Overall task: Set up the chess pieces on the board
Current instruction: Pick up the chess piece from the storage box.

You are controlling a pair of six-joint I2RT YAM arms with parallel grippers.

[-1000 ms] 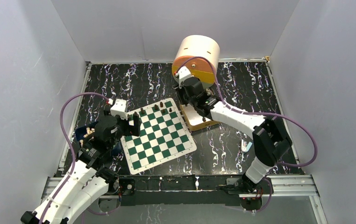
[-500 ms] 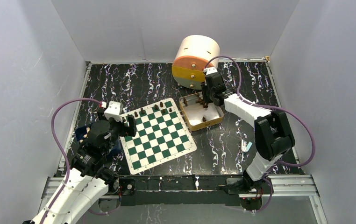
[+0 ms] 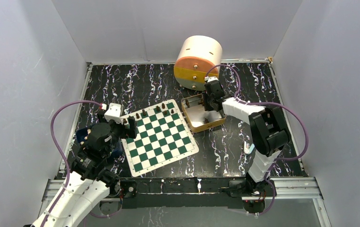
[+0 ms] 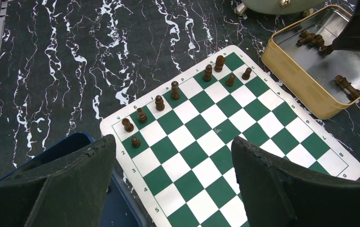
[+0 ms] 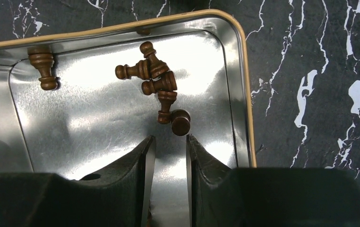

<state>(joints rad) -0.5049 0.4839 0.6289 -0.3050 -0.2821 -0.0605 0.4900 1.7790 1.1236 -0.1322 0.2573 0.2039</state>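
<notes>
While the right claw (image 5: 169, 142) hangs empty, slightly apart — widen it, then straddle just the nearest chess piece (image 5: 180, 122).

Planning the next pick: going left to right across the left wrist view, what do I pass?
Blue container → the board → gold-walled tin with loose chess pieces lying in it.

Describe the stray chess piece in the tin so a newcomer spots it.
Find the tan-rimmed metal tin beside the board. A heap of brown pieces lies just ahead of the right gripper; the stray piece sits alone near the opposite wall, touching no other piece.
</notes>
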